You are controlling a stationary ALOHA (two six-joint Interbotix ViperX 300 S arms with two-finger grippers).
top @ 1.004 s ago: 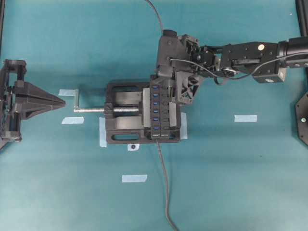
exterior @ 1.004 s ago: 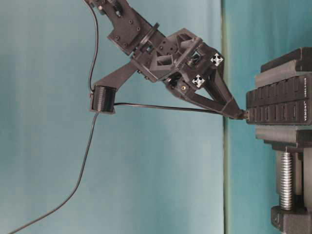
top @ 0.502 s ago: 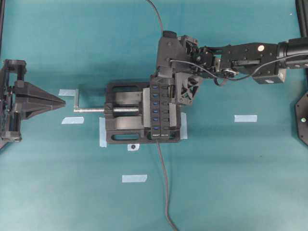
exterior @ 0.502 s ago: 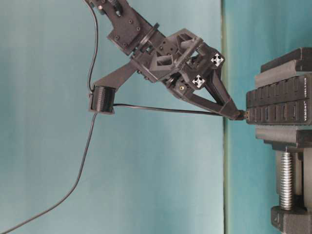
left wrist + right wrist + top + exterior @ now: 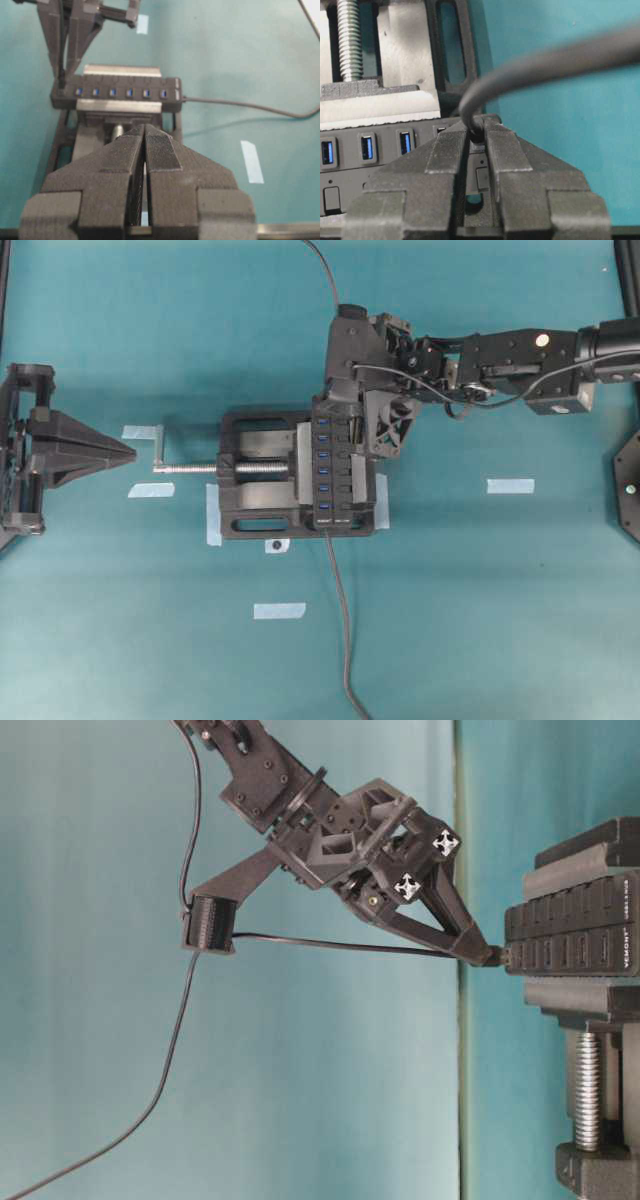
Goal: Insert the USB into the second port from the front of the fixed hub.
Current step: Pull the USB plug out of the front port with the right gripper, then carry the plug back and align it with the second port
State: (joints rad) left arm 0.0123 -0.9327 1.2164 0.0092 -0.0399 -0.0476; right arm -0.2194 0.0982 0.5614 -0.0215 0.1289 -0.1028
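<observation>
The fixed hub [image 5: 340, 470] is a long black strip with blue ports, clamped in a vise. My right gripper [image 5: 330, 410] is shut on the USB plug [image 5: 497, 958] at the hub's end away from its thick fixed cable. In the table-level view the plug's tip meets the hub's face [image 5: 570, 935]. In the right wrist view the fingers [image 5: 445, 150] pinch the plug [image 5: 476, 132] over the end port, and its thin cable [image 5: 545, 65] arches away. I cannot tell how deep it sits. My left gripper [image 5: 130, 452] is shut and empty, far left of the vise, and shows the same in its own view [image 5: 145, 131].
The black vise [image 5: 250, 510] has a silver screw and handle [image 5: 190, 468] pointing at my left gripper. The hub's thick cable [image 5: 340, 620] runs toward the front edge. The USB's thin cable [image 5: 325, 270] leaves at the back. Tape strips [image 5: 510, 485] [image 5: 279, 611] lie on the teal table.
My right gripper has shifted only very slightly at the hub's end, with the plug still against the hub. The left arm has not moved.
</observation>
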